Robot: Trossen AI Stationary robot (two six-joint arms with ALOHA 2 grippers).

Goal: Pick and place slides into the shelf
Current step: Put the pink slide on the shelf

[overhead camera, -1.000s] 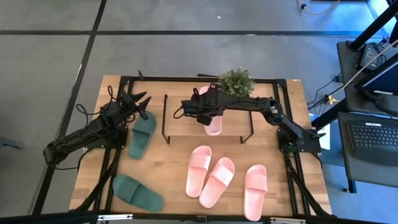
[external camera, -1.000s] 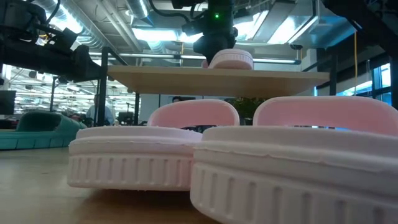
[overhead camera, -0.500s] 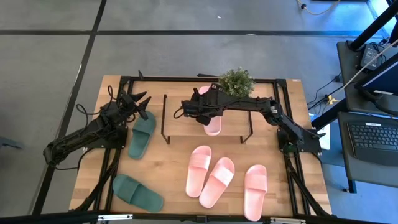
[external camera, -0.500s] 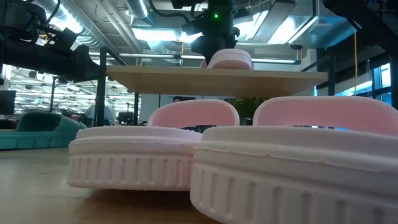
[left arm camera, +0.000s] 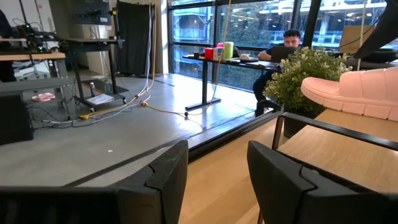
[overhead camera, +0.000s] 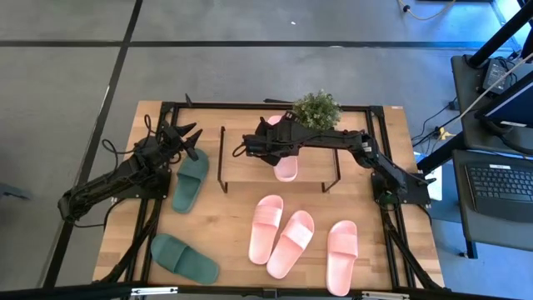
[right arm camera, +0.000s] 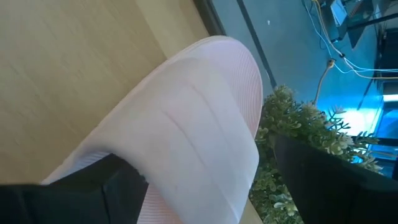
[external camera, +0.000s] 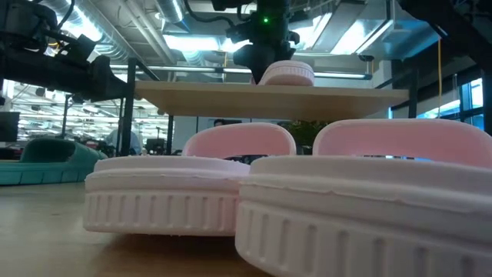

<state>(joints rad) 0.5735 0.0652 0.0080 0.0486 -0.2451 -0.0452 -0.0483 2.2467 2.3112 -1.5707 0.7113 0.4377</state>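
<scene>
on the shelf top, near the bench's far edge, the right hand stays closed around a pink slide; it should rest flat before the fingers spread. the left hand, parted and empty, waits near the left edge.

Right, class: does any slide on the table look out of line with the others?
Yes. One green slide near the table's front left corner lies slanted, far from its partner beside the shelf. The three pink slides on the table lie roughly parallel.
</scene>
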